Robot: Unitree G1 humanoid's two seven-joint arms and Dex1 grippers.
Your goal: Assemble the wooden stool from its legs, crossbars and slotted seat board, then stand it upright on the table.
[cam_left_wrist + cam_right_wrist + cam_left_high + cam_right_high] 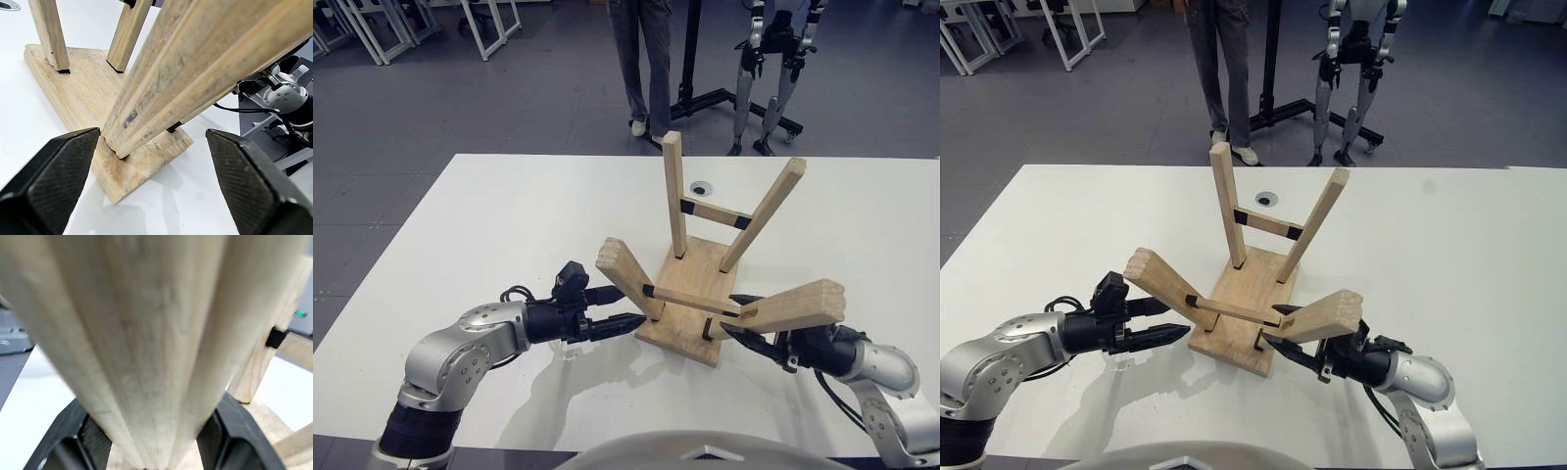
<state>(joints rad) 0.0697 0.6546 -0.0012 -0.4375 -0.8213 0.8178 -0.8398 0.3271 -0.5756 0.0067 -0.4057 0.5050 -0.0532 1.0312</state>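
Note:
The wooden stool lies upside down, its seat board (693,279) flat on the white table (509,215) and all four legs pointing up. Two far legs (674,191) stand steep, joined by a crossbar (716,212). The near left leg (628,274) and near right leg (800,305) splay outward, linked by a second crossbar (690,301). My left gripper (628,305) is open, its fingers (58,171) on either side of the near left leg's base without touching it. My right gripper (729,315) is shut on the near right leg (146,347) close to the seat board, pads (95,438) pressed against both sides.
A round cable hole (703,187) sits in the table behind the stool. Bare tabletop stretches left and right of the seat board. Beyond the far edge stand a person's legs (644,59) and another robot on a wheeled stand (773,69).

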